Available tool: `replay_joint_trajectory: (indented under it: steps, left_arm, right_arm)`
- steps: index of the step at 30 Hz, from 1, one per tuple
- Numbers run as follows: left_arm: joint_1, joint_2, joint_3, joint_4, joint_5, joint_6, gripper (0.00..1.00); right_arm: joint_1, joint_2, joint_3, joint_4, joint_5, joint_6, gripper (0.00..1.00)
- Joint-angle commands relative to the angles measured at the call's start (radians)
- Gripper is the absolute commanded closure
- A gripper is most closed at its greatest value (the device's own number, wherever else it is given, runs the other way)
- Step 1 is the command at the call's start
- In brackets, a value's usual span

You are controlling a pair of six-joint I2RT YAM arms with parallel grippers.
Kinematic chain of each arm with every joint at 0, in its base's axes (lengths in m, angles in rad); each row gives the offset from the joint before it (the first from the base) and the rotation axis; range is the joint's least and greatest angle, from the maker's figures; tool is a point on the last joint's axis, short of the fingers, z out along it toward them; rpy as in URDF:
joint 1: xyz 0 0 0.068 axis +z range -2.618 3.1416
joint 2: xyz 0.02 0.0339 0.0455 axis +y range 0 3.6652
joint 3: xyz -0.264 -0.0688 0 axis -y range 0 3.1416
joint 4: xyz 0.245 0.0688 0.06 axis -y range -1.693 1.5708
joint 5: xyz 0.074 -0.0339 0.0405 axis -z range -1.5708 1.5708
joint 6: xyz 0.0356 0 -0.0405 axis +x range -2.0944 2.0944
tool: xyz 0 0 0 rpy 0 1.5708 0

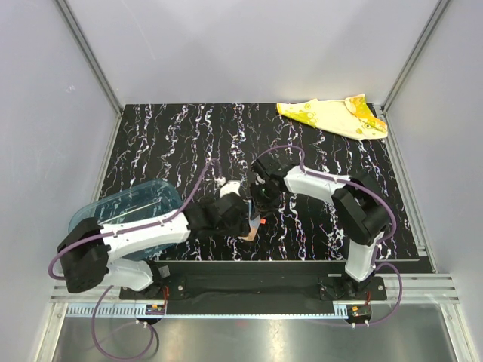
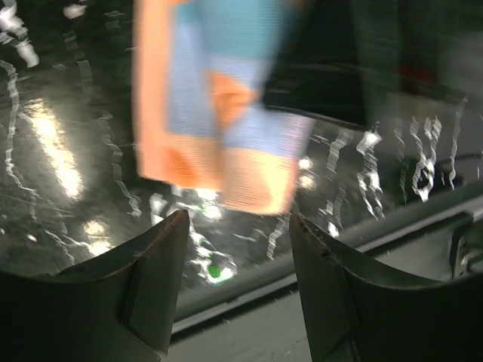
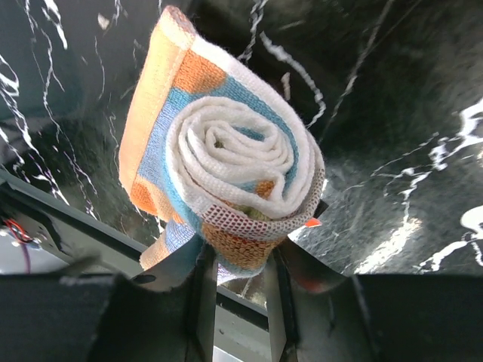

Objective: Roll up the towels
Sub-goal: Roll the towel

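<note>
Blocked straight ahead of the left gripper (image 2: pixel 238 230) by the orange-pink towel (image 2: pixel 219 113), hanging just beyond the spread, empty fingers. Crowded further by the right gripper (image 3: pixel 238 260), clamped on that same roll from the opposite side, too close to leave any passage between the two. Hemmed behind the left gripper, on its left, by the teal tray (image 1: pixel 143 204). Open table (image 1: pixel 173 143) beyond both grippers, away from the bases. Well clear ahead and to the right of the right gripper, up to the yellow towel (image 1: pixel 332 115) at the far corner.
</note>
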Motion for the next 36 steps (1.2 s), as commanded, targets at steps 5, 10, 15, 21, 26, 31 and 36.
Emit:
replay_joint_trajectory:
  steps: [5,10,15,21,26,31,36]
  left_arm:
    - [-0.209,0.057,0.122,-0.085,-0.327,0.053,0.39]
    - [-0.287,0.192,0.180,-0.089,-0.388,0.042,0.39]
    - [-0.326,0.302,0.243,-0.115,-0.451,0.027,0.39]
    - [-0.352,0.373,0.275,-0.157,-0.501,0.001,0.41]
    - [-0.356,0.389,0.222,-0.141,-0.516,-0.029,0.63]
    - [-0.355,0.378,0.147,-0.077,-0.498,-0.042,0.85]
    - [-0.356,0.326,0.065,-0.005,-0.446,-0.027,0.93]
  right_arm:
    - [0.060,0.041,0.048,-0.119,0.076,-0.052,0.81]
    - [0.068,0.029,0.048,-0.128,0.075,-0.054,0.81]
    - [0.077,0.009,0.038,-0.128,0.068,-0.052,0.81]
    - [0.084,0.005,0.026,-0.120,0.058,-0.048,0.81]
    - [0.086,0.005,0.014,-0.111,0.033,-0.048,0.80]
    - [0.084,0.018,0.000,-0.091,0.007,-0.057,0.75]
    - [0.084,0.034,0.009,-0.093,0.025,-0.083,0.60]
